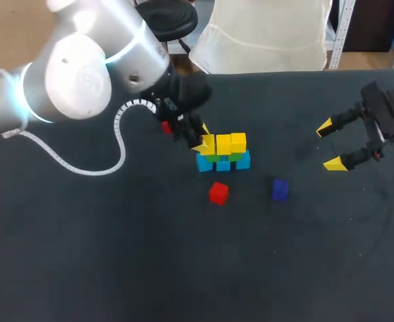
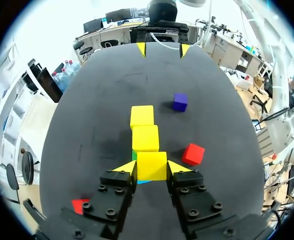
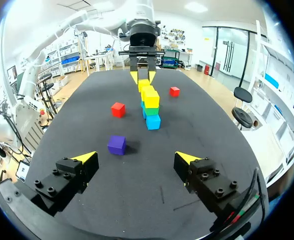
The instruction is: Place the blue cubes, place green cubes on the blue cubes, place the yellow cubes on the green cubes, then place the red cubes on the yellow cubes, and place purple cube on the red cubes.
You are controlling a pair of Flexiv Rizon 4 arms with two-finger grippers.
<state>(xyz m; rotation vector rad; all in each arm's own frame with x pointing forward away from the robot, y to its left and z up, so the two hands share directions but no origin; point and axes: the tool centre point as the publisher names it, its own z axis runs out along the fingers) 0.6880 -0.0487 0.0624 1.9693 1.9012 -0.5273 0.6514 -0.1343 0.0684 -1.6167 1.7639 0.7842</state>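
On the front part of the dark table (image 1: 116, 255) one red cube (image 1: 218, 193) lies alone, and the purple cube (image 1: 280, 190) lies to its right, well apart. Just behind them stands a short wall: a row of blue cubes (image 1: 242, 161) at the bottom, green cubes (image 3: 151, 110) on them, yellow cubes (image 1: 238, 141) on top. The left gripper (image 2: 152, 167) is at the wall's left end, its two fingers pressed on both sides of the end yellow cube (image 2: 152, 166). The right gripper (image 1: 329, 145) hangs far to the right, fingers wide apart, holding nothing. Behind the left gripper a second red cube (image 1: 165, 127) is half hidden.
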